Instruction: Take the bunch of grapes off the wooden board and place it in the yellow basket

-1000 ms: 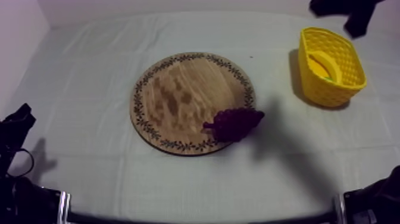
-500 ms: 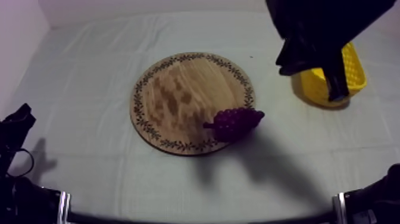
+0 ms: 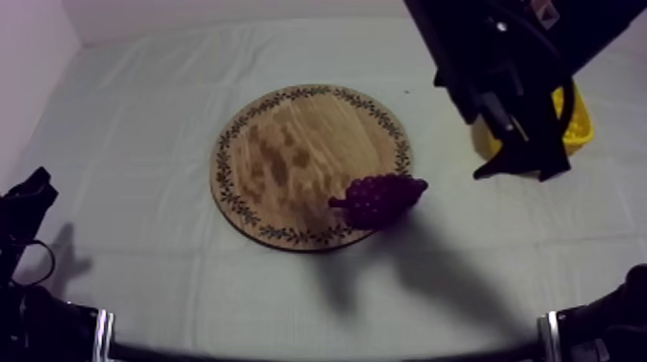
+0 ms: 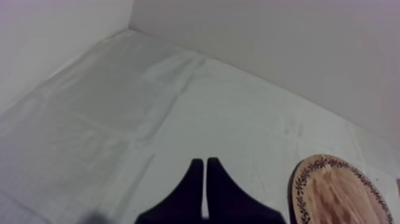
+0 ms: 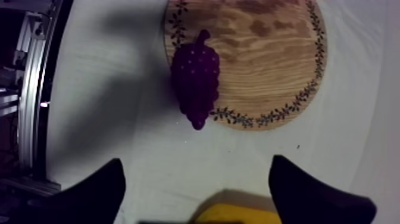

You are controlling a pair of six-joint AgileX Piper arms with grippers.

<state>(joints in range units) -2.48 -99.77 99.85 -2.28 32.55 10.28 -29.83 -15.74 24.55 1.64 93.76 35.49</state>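
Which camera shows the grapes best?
The right wrist view: the bunch of grapes lies whole and close, across the rim of the board. The top view shows it smaller; the left wrist view catches part of the board.

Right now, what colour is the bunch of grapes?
Dark purple; the bunch of grapes shows best in the right wrist view.

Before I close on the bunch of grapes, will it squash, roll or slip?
Probably stiff: the bunch of grapes looks like one moulded lump. Its bumpy surface should give the open right end effector some hold. It lies across the rim of the wooden board, so a nudge might rock it.
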